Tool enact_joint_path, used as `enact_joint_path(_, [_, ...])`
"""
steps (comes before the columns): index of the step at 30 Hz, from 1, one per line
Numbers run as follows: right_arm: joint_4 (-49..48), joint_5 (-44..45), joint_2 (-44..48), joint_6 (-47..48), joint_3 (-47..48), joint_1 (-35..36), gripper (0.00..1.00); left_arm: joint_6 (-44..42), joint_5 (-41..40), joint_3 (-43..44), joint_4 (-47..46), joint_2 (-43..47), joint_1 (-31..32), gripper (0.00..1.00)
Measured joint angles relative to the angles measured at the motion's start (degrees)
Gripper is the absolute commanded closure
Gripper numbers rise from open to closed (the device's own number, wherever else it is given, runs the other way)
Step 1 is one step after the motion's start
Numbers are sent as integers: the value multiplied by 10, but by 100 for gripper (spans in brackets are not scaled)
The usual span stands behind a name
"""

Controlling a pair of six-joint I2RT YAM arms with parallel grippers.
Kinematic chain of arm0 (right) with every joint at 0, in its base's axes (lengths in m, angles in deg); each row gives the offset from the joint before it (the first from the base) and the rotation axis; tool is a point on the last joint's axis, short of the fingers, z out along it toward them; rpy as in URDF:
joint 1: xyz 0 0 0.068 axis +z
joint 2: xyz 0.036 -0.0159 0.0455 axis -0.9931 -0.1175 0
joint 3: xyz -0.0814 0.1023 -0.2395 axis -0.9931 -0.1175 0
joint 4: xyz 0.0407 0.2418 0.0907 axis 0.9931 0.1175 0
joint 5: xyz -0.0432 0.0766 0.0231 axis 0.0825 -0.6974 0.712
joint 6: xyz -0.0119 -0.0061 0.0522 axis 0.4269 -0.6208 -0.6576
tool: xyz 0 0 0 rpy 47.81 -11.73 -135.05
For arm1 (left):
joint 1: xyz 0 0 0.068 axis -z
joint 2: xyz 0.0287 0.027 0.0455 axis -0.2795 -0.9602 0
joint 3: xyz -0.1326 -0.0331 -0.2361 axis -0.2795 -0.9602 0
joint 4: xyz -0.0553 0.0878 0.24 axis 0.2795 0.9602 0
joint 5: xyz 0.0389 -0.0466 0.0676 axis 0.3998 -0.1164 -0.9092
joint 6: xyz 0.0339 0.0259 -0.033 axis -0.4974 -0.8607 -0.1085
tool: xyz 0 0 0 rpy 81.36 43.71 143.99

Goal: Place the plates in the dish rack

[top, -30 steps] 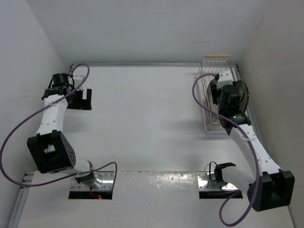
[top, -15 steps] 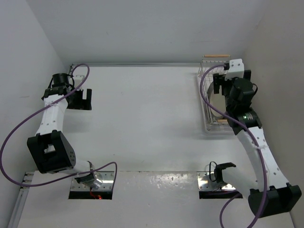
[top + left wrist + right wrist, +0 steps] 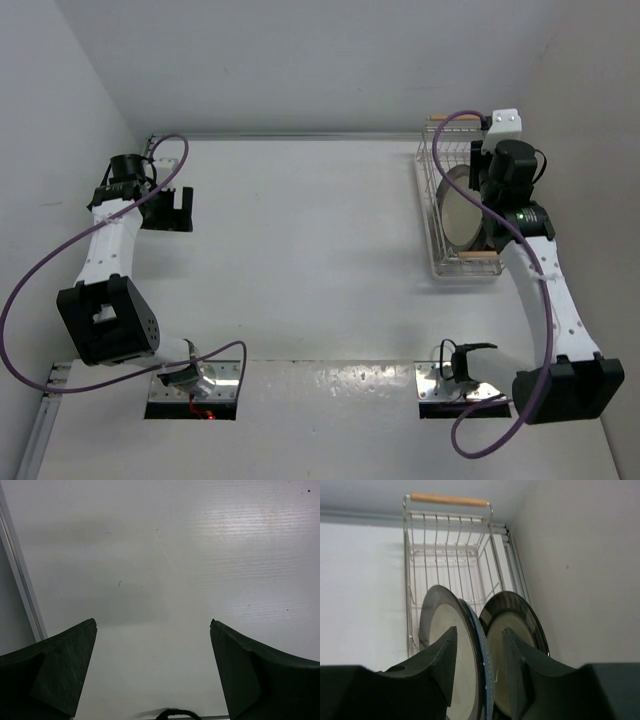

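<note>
Nearest you on the left, the left gripper (image 3: 152, 630) hangs low over the bare white worktop (image 3: 300, 250); its jaws are spread wide with nothing between them. On your right, the right arm reaches forward to the far right corner; the right gripper (image 3: 479, 632) sits above the near half of the dish rack (image 3: 408, 580), its jaws partly spread and pinching nothing. The near wooden handle (image 3: 478, 255) lies just below that arm in the top view. All three plates stand on edge inside the white wire rack, close together. The cream-centred plate (image 3: 436, 625), dark at the rim, is on the left; the blue-edged plate (image 3: 481, 650) stands tight behind it; the dark plate (image 3: 517, 620) stands on the right, nearest the wall. You see the blue edge running up between the two jaws, with a gap showing on either side of it. Beyond the plates the rack's far half holds only wire; the far wooden handle (image 3: 449, 499) closes the frame.
</note>
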Motion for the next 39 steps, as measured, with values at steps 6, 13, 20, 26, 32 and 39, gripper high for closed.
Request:
enact_joint_path(6, [37, -33, 3, -53, -9, -25, 1, 0, -8, -5, 0, 13, 0, 0])
enact_joint_path(13, [31, -106, 183, -111, -125, -28, 1, -5, -35, -32, -8, 22, 0, 0])
enact_joint_path(20, [77, -142, 437, -206, -318, -28, 1, -7, -41, -89, -11, 24, 9, 0])
enact_joint_path(26, [207, -157, 541, -304, -379, -28, 1, -20, -44, -110, -21, 26, 39, 0])
enact_joint_path(32, [261, -149, 567, -351, -380, -28, 1, -31, -50, -153, -23, 26, 67, 0])
enact_joint_path(39, [299, -119, 558, -393, -370, -28, 1, -32, -49, -154, -31, 26, 86, 0])
